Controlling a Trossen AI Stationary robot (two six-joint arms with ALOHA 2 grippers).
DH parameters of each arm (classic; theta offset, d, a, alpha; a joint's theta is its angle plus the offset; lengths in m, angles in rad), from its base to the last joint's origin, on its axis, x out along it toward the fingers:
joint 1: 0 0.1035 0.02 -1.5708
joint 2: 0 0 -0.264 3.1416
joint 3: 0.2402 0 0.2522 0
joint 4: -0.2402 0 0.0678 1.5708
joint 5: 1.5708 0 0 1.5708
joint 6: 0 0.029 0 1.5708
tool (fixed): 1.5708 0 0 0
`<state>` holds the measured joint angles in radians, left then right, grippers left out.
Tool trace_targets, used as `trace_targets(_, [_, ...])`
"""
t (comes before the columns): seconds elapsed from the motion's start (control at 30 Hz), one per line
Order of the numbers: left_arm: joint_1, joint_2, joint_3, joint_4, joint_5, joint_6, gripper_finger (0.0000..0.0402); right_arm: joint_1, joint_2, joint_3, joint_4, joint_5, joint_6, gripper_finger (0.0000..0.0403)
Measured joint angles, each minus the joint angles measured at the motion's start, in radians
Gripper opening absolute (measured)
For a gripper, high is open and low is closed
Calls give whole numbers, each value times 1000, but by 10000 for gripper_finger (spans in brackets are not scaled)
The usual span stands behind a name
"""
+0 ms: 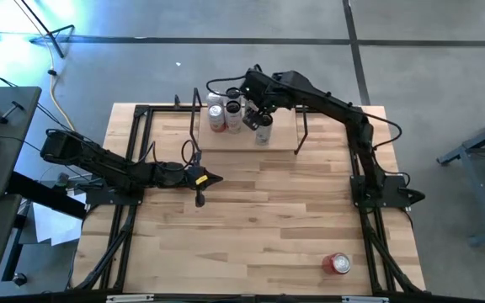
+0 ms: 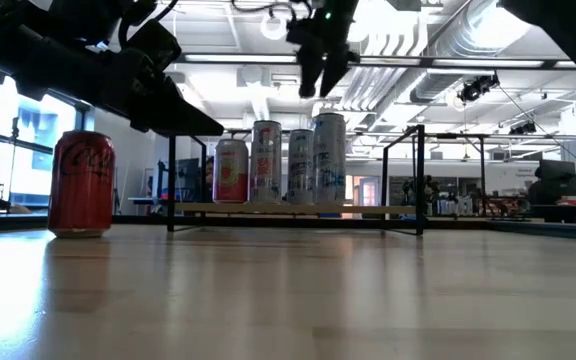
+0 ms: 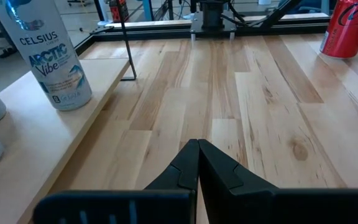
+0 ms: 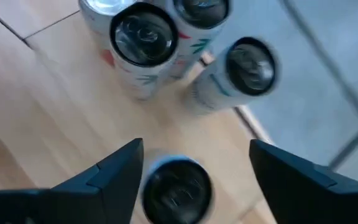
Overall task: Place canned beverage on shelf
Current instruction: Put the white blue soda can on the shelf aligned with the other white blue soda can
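Big open workshop with a grey floor and exposed ducts overhead, and in the middle a light-wood table (image 1: 251, 219) with the shelf (image 1: 226, 141) sitting near its far edge, black rod uprights at each end. Several cans, most of them tall and slim, already stand on the shelf close together. The right gripper (image 4: 194, 165) hangs directly over the nearest one, a white Celsius can (image 3: 48, 56), fingers spread wide with the can's dark lid between them but nothing pinched, so it looks let go and standing on its own. The left gripper (image 3: 197, 158) is parked low over the middle of the table, fingers pressed together on nothing. One more drink is waiting: a red soda can (image 1: 337, 263) upright near the front right corner of the table, well apart from the shelf. My guess on handling: rigid round aluminium, smooth and a bit slick, thin walls that dent if squeezed too hard, probably some heft if full. I'd grab it across the body around mid-height, not the rim. The slim ones look tippy and they're packed close, so a nudge could topple the neighbours.
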<state>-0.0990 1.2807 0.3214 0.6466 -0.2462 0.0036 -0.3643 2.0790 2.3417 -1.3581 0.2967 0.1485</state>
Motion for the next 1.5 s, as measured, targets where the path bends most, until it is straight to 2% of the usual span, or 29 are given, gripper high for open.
trace_targets(0.07, [0, 0, 0, 1, 0, 0, 0, 20, -26, 0, -41, 82, -20, 251])
trace_targets(0.13, [0, 0, 0, 5, 0, 0, 0, 40, -44, 0, -68, 177, -26, 205])
trace_targets(0.27, [0, 0, 0, 3, 0, 0, 0, 81, -80, -2, -133, 330, -8, 53])
trace_targets(0.33, [0, 0, 0, 2, 0, 3, 0, 109, -96, -7, -143, 387, 8, 17])
trace_targets(0.47, [0, 0, 0, 1, 0, 6, 0, 155, -157, -154, -38, 465, 28, 20])
trace_targets(0.57, [0, 0, 0, 1, 0, 5, 0, 171, -246, -385, 180, 470, -3, 4])
trace_targets(0.7, [0, 0, 0, 2, 0, 1, 0, 201, -413, -747, 557, 379, -57, 2])
trace_targets(0.83, [0, 0, 0, 3, -1, 1, 0, 258, -634, -1092, 957, 275, -77, 1])
trace_targets(0.97, [0, 0, 0, 4, -2, 0, 0, 315, -808, -1389, 1184, 231, -9, 0])
trace_targets(1.07, [0, 0, 0, 7, -2, 0, 0, 342, -866, -1558, 1317, 243, 65, 0])
trace_targets(1.17, [0, 0, 0, 9, -2, -1, 0, 332, -861, -1674, 1430, 277, 117, 0])
trace_targets(1.27, [0, 0, 0, 10, -2, -11, 0, 294, -834, -1726, 1553, 283, 150, 0])
trace_targets(1.37, [0, 0, 0, 10, -3, -11, 0, 252, -807, -1733, 1621, 285, 157, 0])
trace_targets(1.5, [0, 0, 0, 10, -3, -11, 0, 185, -773, -1702, 1624, 263, 150, 0])
